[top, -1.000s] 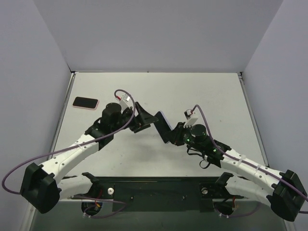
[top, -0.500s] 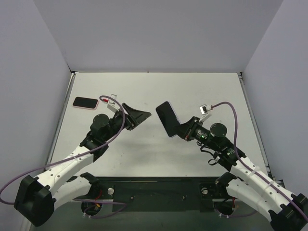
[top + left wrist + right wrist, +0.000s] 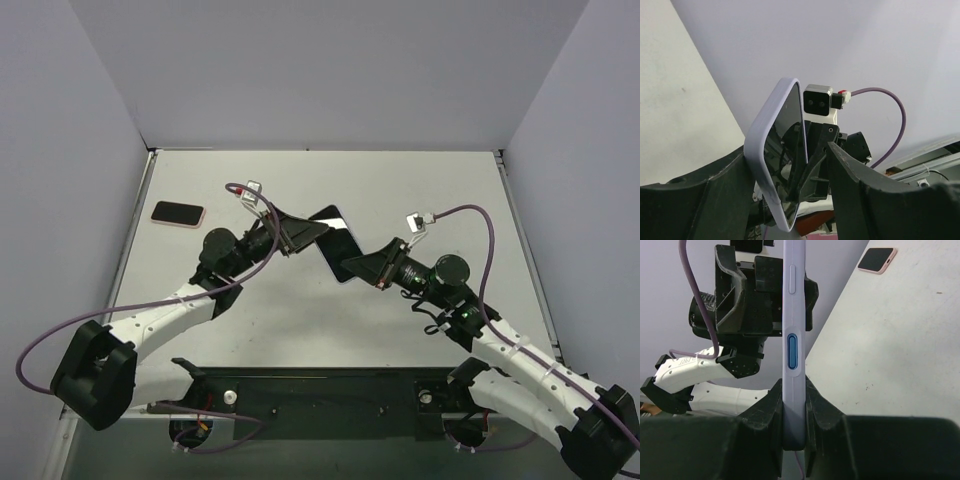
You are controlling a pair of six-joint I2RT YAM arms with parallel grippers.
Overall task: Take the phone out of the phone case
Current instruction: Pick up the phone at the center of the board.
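Overhead, I see both arms meeting above the middle of the bench (image 3: 430, 190). The phone (image 3: 338, 242) hangs in the air between them, tilted, a white glare across its glass. The left gripper (image 3: 308, 230) is at the phone's far-left end and the right gripper (image 3: 350, 267) at its near-right end. That view does not let me judge either grip.

The right wrist camera settles it for its own side. I am looking at the device dead edge-on, a thin upright slab, and the two black fingers (image 3: 817, 407) are clenched on its lower end, one against each flat face. Here the phone case (image 3: 792, 315) reads as matte pale lavender, with a slim pale key near the top and a bright blue oval button (image 3: 792, 353) below it. The left gripper's blocky black body straddles the upper end behind it.

The left wrist camera shows the face rather than the edge. The glass is glossy black and mirrors the dark hardware, and the lavender rim wraps it with rounded corners, so the phone sits fully in its case. This gripper's fingers (image 3: 865, 190) are partly open, closing, with the cased phone between them. Its rim lies at the left-hand finger, and I cannot tell whether they touch.

A pink-rimmed handset (image 3: 178, 213) lies flat at the bench's far-left corner, well apart. Only the overhead and right wrist views catch it.
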